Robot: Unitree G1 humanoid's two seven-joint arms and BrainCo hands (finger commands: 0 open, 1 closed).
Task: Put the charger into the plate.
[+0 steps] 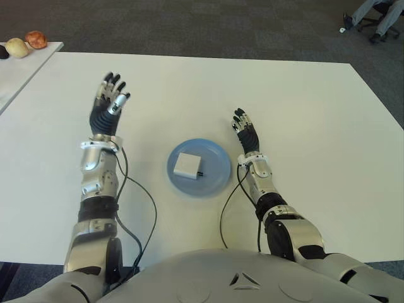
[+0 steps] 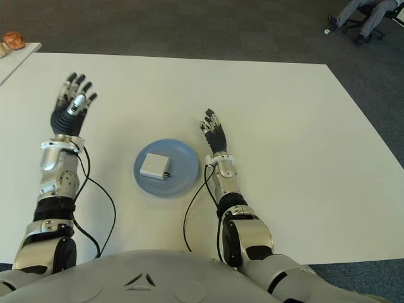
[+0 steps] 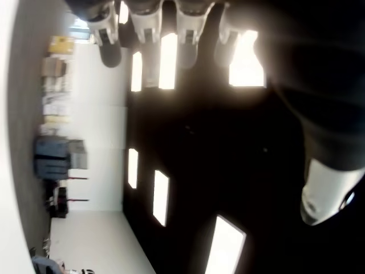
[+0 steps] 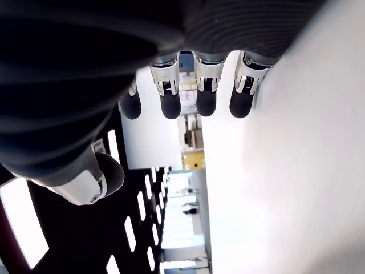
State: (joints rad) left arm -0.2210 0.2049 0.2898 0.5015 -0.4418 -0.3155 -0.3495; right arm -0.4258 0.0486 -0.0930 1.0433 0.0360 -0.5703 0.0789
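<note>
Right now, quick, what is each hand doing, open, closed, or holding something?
Left hand: open, holding nothing, raised left of the plate.
Right hand: open, holding nothing, right of the plate.

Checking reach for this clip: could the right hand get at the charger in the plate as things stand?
Probably yes. The right hand, open and empty, is just right of the plate; the charger lies uncovered with nothing between.
</note>
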